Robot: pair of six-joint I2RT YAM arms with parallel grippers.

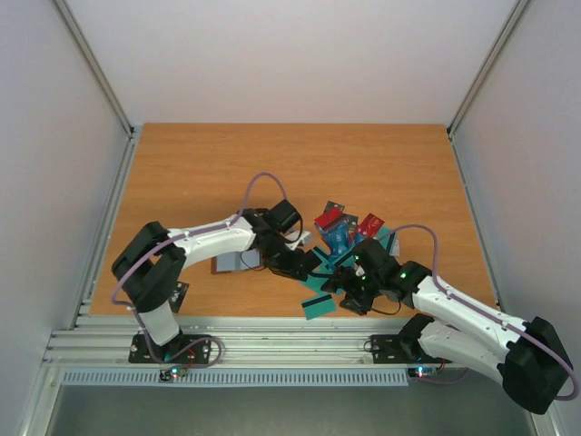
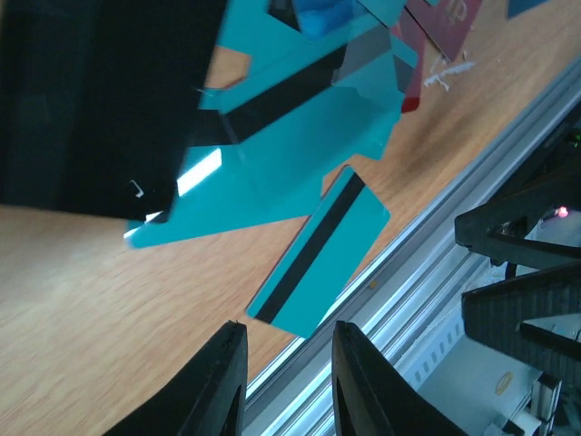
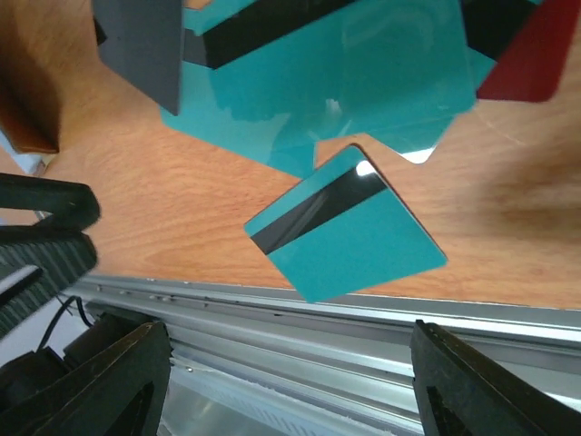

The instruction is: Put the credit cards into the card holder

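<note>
The credit cards lie in a loose heap [image 1: 346, 234] of teal, blue and red pieces at the table's middle right. One teal card with a dark stripe [image 1: 318, 306] [image 2: 318, 254] [image 3: 349, 227] lies apart, its corner over the front edge. My left gripper [image 1: 307, 264] [image 2: 286, 341] hovers just left of it, jaws a little apart and empty. On the other side of this card is my right gripper [image 1: 349, 294] [image 3: 290, 363], wide open with nothing in it. A brown corner [image 3: 23, 118], likely the card holder, shows at the left edge of the right wrist view.
An aluminium rail [image 1: 272, 343] [image 3: 363, 318] runs along the table's front edge just below the lone card. A grey flat piece [image 1: 227, 263] lies under the left forearm. A large dark flat shape [image 2: 91, 91] fills the left wrist view's upper left. White walls enclose the table.
</note>
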